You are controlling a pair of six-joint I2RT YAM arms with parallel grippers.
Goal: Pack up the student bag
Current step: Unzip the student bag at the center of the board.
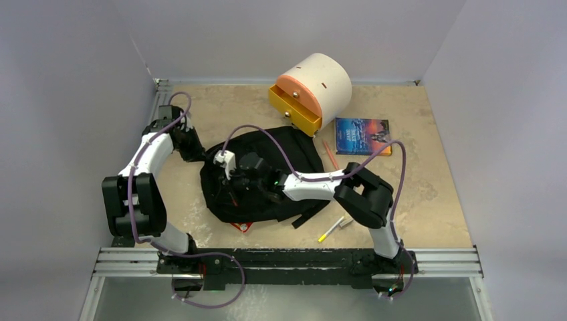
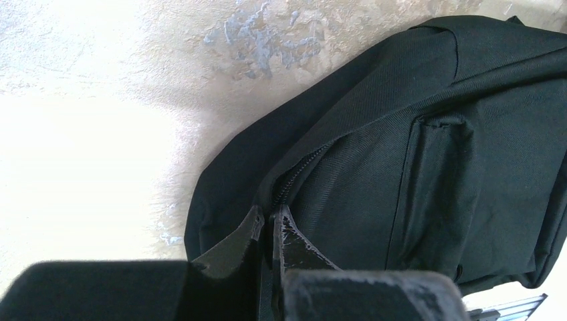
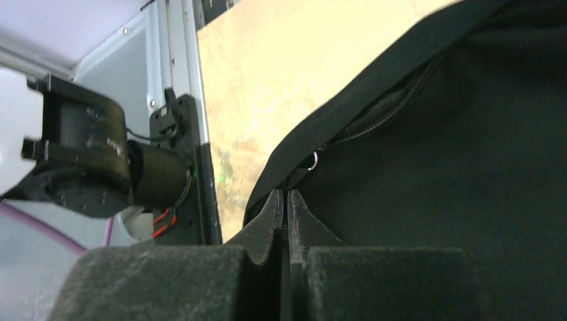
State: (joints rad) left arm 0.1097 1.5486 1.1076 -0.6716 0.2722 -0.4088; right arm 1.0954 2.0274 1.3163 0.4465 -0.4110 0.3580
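Black woven fabric, pinched at two points. My left fingers (image 2: 299, 246) are pressed together on the edge of the student bag (image 1: 304, 160), where its zip (image 2: 301, 170) runs in between them. My right fingers (image 3: 309, 224) are likewise together, nipping what looks like a thin black tab just below a small metal ring (image 3: 314, 160). The bag lies left of the middle of the worktop (image 1: 428, 194), between my two arms, its gripped edge held up.

Risk: both holds are shallow, at the tips only. A pull along the zip could slip the cloth or tab free, or drag the whole limp bag across the worktop instead of moving the slider.

Pose: left arm folded at the elbow, reaching low to the bag's far-left edge; right arm stretched leftward across the bag, wrist low over its middle.

Beyond, close by: a book (image 1: 362, 136) and a drawer box (image 1: 314, 90).
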